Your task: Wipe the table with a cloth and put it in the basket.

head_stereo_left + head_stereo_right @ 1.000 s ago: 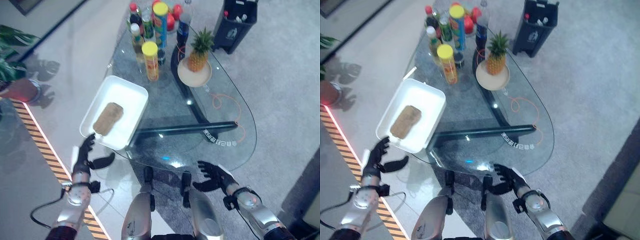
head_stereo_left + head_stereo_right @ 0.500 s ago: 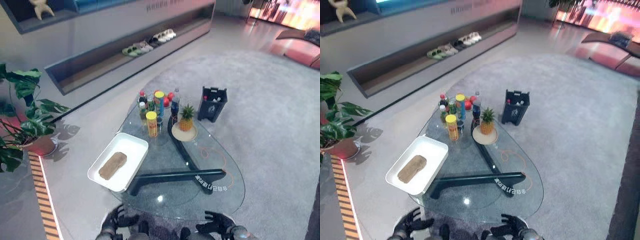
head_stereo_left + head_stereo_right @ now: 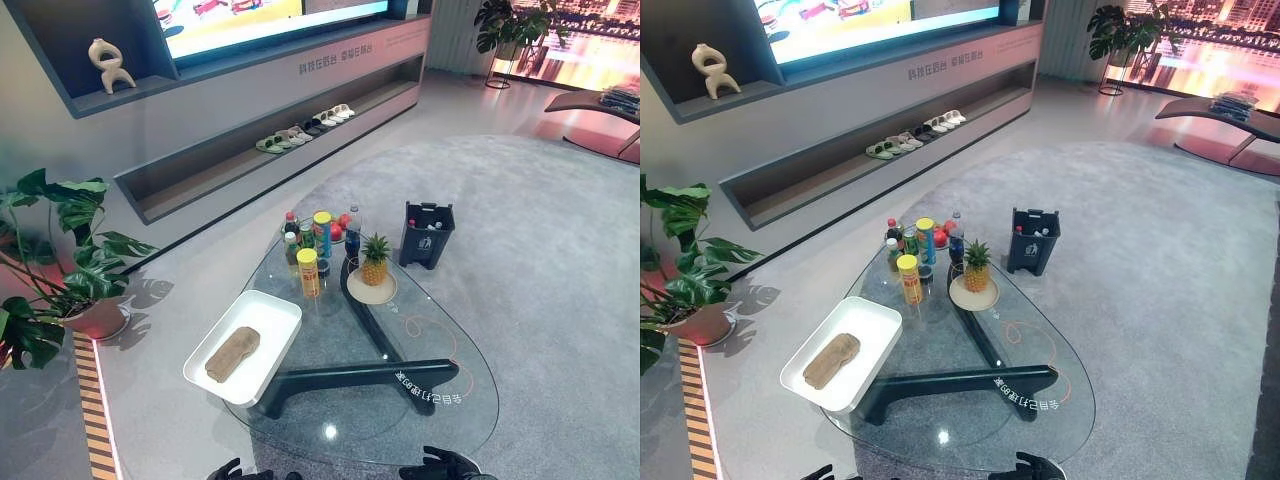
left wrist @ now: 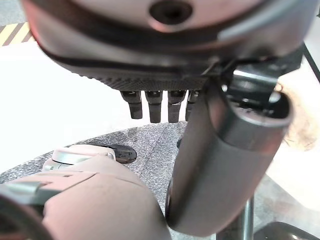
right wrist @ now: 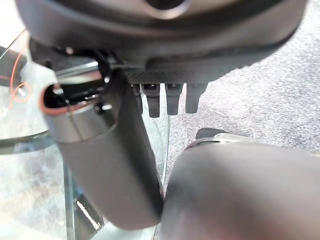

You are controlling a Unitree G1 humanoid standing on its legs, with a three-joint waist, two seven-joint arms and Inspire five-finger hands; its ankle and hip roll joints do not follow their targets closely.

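Note:
A brown folded cloth (image 3: 232, 353) lies inside a white rectangular basket (image 3: 270, 302) that sits on the left end of the oval glass table (image 3: 450, 400). My left hand (image 3: 232, 470) shows as dark fingertips below the table's near edge, well short of the basket. My right hand (image 3: 440, 464) is low beside the table's near right edge. In the left wrist view the fingers (image 4: 155, 105) hang straight with the thumb (image 4: 225, 165) out, holding nothing. The right hand's fingers (image 5: 170, 97) are equally straight and empty.
Several bottles and cans (image 3: 315, 240) crowd the table's far end beside a pineapple on a plate (image 3: 374, 262). A black bin (image 3: 428, 232) stands on the carpet behind the table. A potted plant (image 3: 60, 260) is at the left, and a low shelf with shoes (image 3: 300, 130) runs along the wall.
The camera has tilted up, so the whole picture shifted and the room beyond the table came into view. Both hands now sit at the bottom edge. The cloth stays in the basket.

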